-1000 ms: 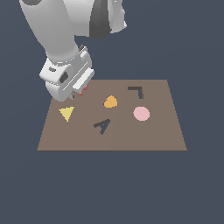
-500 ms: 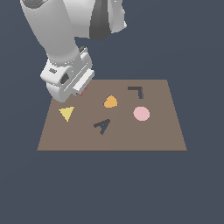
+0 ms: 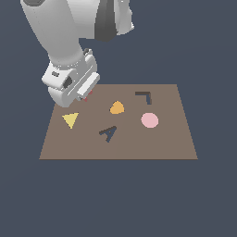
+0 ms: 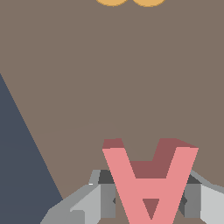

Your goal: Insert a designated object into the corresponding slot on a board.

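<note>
The red-pink A-shaped piece (image 4: 151,188) is held between my gripper's (image 4: 148,197) grey fingers (image 4: 107,201), which are shut on its sides. In the exterior view only a red sliver of the piece (image 3: 88,95) shows under the gripper (image 3: 86,97), over the far corner of the brown board (image 3: 171,139) at the exterior view's left. The dark A-shaped slot (image 3: 108,134) lies near the board's middle front, apart from the gripper and nearer the camera. The large white arm hides the board corner behind it.
On the board are a yellow triangle (image 3: 70,120), an orange rounded piece (image 3: 116,107), a pale pink disc (image 3: 149,120) and a dark L-shaped mark (image 3: 144,96). The orange piece also shows at the edge of the wrist view (image 4: 111,1). Dark blue floor surrounds the board.
The hand has shifted only slightly over the same board corner. The red-pink piece stays in the grip.
</note>
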Motion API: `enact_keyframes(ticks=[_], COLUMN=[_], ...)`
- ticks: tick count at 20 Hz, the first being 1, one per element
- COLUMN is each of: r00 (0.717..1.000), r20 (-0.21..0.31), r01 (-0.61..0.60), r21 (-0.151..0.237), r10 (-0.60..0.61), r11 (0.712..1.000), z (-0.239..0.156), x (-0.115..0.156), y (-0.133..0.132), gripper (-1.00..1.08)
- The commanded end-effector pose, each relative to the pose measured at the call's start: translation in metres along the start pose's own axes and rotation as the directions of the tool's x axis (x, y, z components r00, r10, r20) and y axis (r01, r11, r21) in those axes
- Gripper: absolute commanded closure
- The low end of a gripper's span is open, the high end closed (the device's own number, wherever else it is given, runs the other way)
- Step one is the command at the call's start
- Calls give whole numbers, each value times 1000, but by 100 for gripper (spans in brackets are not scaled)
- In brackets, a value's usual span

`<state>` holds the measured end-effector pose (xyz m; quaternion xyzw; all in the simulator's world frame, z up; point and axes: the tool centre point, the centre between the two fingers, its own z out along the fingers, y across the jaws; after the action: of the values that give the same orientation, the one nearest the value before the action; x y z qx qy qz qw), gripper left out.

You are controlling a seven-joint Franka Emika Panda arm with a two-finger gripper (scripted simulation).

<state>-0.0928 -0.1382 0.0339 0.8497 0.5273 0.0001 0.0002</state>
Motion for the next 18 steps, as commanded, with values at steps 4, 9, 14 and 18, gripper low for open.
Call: enact_keyframes(ticks=[4, 9, 14, 18], r00=[1000, 998, 990, 976], r20=[0, 0, 0, 0], r01=[-15, -61, -138, -220], r21=[0, 0, 0, 0], r10=[15, 61, 138, 220], r11=[1000, 998, 990, 976], z=[0, 0, 0, -1], x=[2, 6, 14, 23], y=[-1, -3, -7, -10], gripper=[108, 108, 108, 108])
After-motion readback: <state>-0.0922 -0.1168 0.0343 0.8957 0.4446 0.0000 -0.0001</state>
